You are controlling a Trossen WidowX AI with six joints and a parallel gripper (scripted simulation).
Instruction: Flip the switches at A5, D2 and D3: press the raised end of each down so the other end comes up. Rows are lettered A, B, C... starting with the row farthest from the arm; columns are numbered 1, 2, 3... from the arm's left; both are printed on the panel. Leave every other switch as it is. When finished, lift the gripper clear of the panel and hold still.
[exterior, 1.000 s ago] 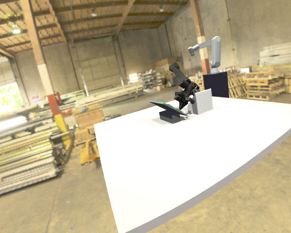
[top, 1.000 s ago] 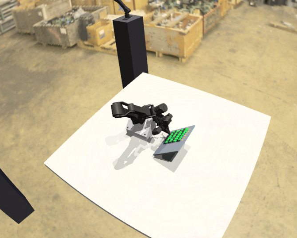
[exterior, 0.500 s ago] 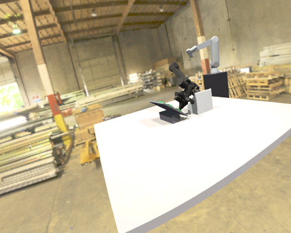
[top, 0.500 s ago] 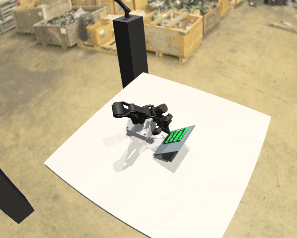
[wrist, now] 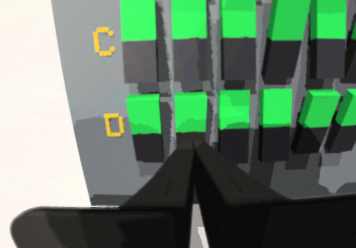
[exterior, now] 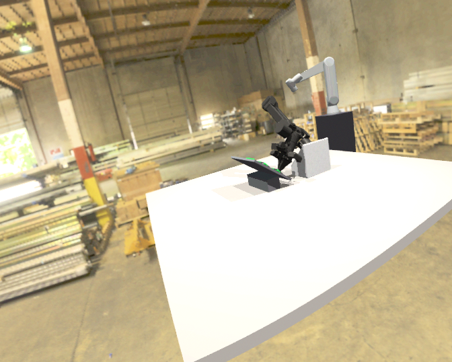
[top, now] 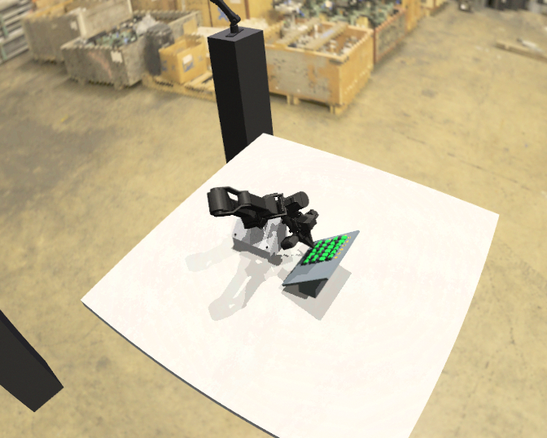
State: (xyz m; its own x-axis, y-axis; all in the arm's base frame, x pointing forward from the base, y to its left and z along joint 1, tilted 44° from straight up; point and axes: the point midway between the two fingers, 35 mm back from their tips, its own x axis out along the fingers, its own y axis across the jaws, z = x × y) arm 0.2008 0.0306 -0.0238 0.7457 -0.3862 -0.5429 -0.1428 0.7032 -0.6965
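Observation:
The grey switch panel (top: 312, 275) (exterior: 246, 161) (wrist: 80, 80) stands tilted on the table, with rows of green-and-black rocker switches. In the wrist view rows C and D show, marked by yellow letters. My gripper (wrist: 191, 147) (top: 308, 242) (exterior: 280, 167) is shut with nothing between its fingers, and its tips rest on the dark near end of switch D2 (wrist: 190, 112). Switch D3 (wrist: 235, 110) is just right of the tips, and D1 (wrist: 144, 114) just left. Row A and switch A5 lie outside the wrist view and are too small to judge in the top and exterior views.
A white block (exterior: 313, 157) (top: 250, 235) at the arm's base stands right behind the panel. The panel rests on a dark wedge base (exterior: 262, 181). A black pillar (top: 240, 89) stands at the table's far edge, another black post (top: 15, 367) at the near left.

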